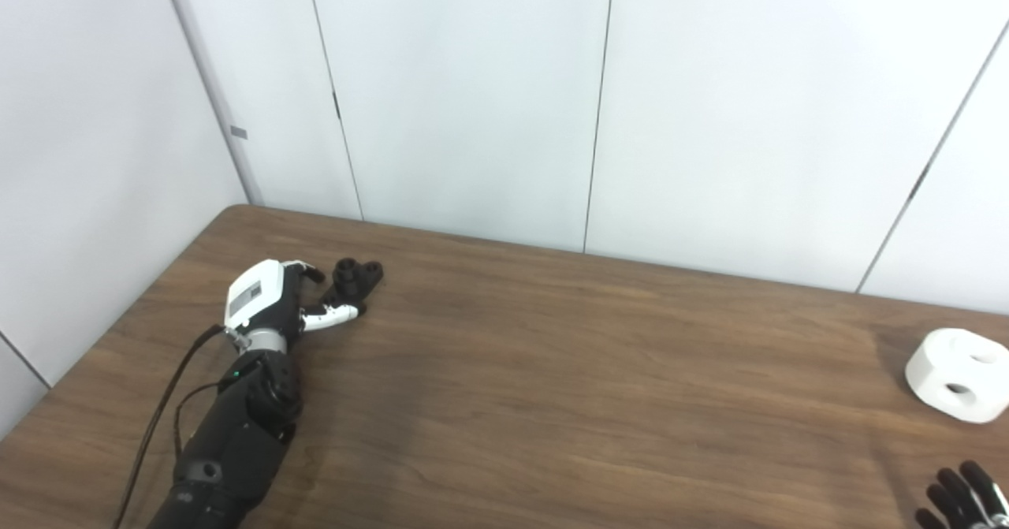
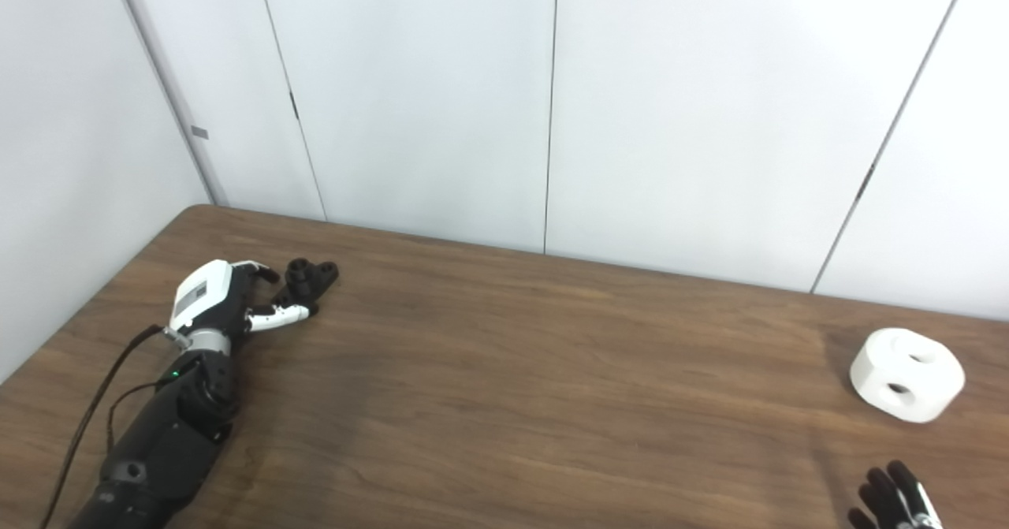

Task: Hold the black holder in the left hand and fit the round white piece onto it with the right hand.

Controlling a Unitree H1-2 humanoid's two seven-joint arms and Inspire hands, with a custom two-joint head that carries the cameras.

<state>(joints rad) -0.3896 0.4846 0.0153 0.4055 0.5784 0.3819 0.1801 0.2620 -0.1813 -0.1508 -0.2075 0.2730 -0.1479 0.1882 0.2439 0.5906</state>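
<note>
Far left: my left robot hand (image 1: 272, 300) at black holder (image 1: 358, 274), fingers spread around it, touching, no firm grip yet; holder on surface (image 1: 552, 371). Far right: round white piece (image 1: 958, 374) lying untouched. Near right corner: my right robot hand (image 2: 899, 501), only fingertips visible, apart, empty, near piece. Judging: task barely begun; grasps, lift, fitting remain.

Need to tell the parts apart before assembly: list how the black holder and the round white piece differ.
The black holder is dark and knobbly; the round white piece is a smooth, pale puck with holes. The holder looks the smaller of the two. The holder lies at the table's far left, at the left hand's fingers; the white piece sits far right, clear of the right hand. Both rest on the table.
</note>
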